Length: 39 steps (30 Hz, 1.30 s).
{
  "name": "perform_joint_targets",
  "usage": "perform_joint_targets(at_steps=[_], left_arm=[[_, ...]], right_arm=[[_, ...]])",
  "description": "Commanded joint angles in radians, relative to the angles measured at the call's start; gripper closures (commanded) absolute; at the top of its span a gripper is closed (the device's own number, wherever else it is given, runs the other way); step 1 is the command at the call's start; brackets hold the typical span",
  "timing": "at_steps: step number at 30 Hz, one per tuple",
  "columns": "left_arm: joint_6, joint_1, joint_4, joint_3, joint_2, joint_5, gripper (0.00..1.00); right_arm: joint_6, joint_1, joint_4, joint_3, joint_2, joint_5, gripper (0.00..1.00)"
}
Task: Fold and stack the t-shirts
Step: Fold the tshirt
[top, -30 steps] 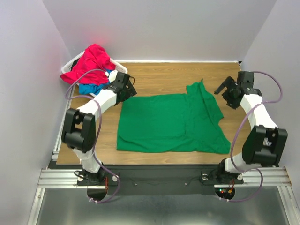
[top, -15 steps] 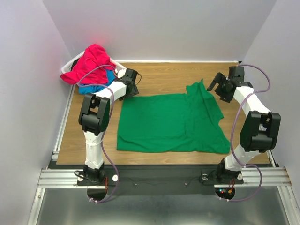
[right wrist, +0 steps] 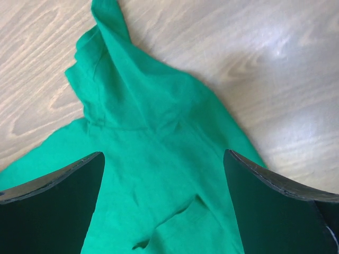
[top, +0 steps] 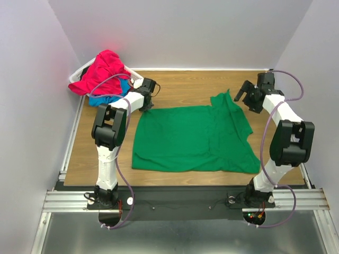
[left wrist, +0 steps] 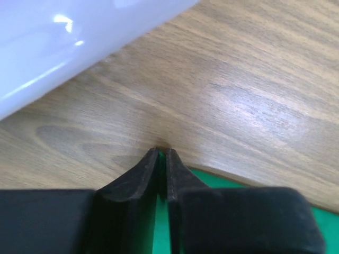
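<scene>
Top external view: green t-shirt (top: pixel 190 137) lies spread flat on the wooden table (top: pixel 180 87), with one part rumpled and standing up at its far right corner.

- My left gripper (top: pixel 149 101) is down at the shirt's far left corner.
- Left wrist view: my left fingers (left wrist: pixel 135 185) are pressed almost together. The tips meet on the wood right at the shirt's edge, and a thin sliver of green cloth shows in the slit between them. I read this as a pinch on the corner.
- My right gripper (top: pixel 244 95) hangs just off the shirt's far right corner, beside the raised fold.
- Right wrist view: my right fingers (right wrist: pixel 58 185) stand wide apart with nothing between them. The bunched green cloth lies below the gap, untouched.
- Beyond the shirt's far left corner, well apart from it, a pinkish-red t-shirt (top: pixel 103 69) is heaped over a white basket (top: pixel 77 79). A blue t-shirt (top: pixel 108 98) shows under its near edge.
</scene>
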State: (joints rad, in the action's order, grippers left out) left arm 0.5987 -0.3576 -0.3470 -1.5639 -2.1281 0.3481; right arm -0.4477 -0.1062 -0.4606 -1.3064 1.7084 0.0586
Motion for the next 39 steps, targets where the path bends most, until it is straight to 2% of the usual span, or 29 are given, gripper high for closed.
perform_joint_targets(at_steps=[1, 3, 8, 11, 13, 15, 16, 19, 26, 33, 36, 39], left_arm=[[-0.005, 0.006, 0.017, 0.031, 0.022, -0.026, 0.91], [-0.005, 0.006, 0.020, 0.039, 0.026, -0.026, 1.00], [-0.020, 0.006, 0.031, 0.059, 0.051, -0.024, 1.00], [-0.031, 0.006, 0.052, 0.083, 0.074, -0.027, 1.00], [-0.039, 0.006, 0.062, 0.096, 0.083, -0.027, 1.00], [-0.043, 0.006, 0.062, 0.096, 0.091, -0.027, 1.00], [-0.045, 0.006, 0.063, 0.096, 0.091, -0.029, 1.00], [-0.051, 0.006, 0.065, 0.097, 0.097, -0.027, 1.00], [-0.053, 0.006, 0.077, 0.105, 0.103, -0.040, 1.00], [-0.050, 0.006, 0.085, 0.108, 0.099, -0.058, 1.00], [-0.050, 0.006, 0.086, 0.107, 0.094, -0.057, 1.00], [-0.051, 0.006, 0.086, 0.100, 0.091, -0.060, 1.00]], right_arm=[[0.063, 0.022, 0.048, -0.123, 0.066, -0.040, 0.01], [0.095, 0.045, 0.046, -0.175, 0.134, -0.039, 0.03], [0.305, 0.153, 0.048, -0.388, 0.313, -0.135, 0.10], [0.346, 0.178, 0.045, -0.497, 0.422, -0.181, 0.16], [0.350, 0.178, 0.045, -0.537, 0.459, -0.183, 0.26], [0.336, 0.178, 0.046, -0.585, 0.490, -0.210, 0.31], [0.331, 0.180, 0.048, -0.597, 0.516, -0.216, 0.39], [0.330, 0.180, 0.046, -0.643, 0.559, -0.204, 0.48], [0.363, 0.178, 0.045, -0.691, 0.605, -0.252, 0.49], [0.345, 0.177, 0.042, -0.668, 0.616, -0.316, 0.49], [0.343, 0.177, 0.042, -0.669, 0.626, -0.299, 0.54], [0.330, 0.178, 0.039, -0.677, 0.639, -0.295, 0.65]])
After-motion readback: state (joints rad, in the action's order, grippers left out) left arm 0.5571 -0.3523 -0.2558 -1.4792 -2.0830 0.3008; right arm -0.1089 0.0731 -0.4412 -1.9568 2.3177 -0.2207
